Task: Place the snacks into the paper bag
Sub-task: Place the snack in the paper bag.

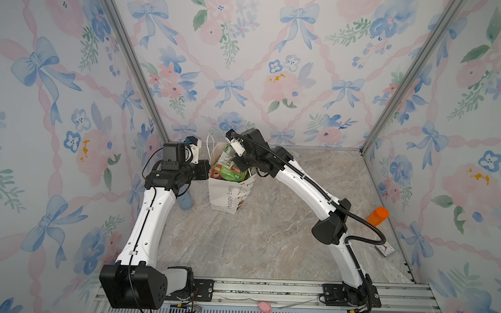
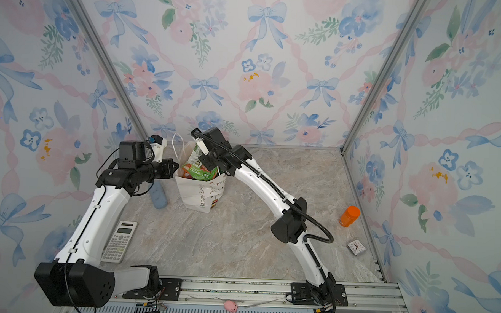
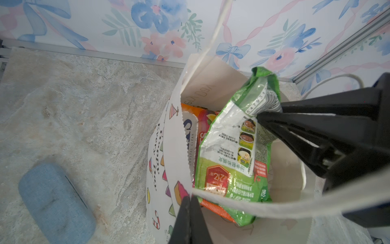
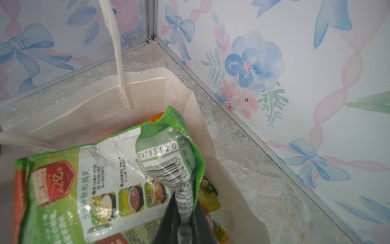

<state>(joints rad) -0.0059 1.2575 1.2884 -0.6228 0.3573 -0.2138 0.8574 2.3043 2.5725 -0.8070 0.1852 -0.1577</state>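
Floral walls (image 1: 275,63) enclose a marble tabletop (image 1: 269,235); far left stands the white paper gift bag (image 1: 228,196). A crinkled green plastic snack packet (image 4: 105,169) slants down into its mouth, directly below the right claw (image 4: 186,205) pinching its barcode corner; the left claw (image 3: 190,202) clamps the bag's left rim.

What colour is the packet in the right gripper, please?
The packet is green and white; best in right wrist view.
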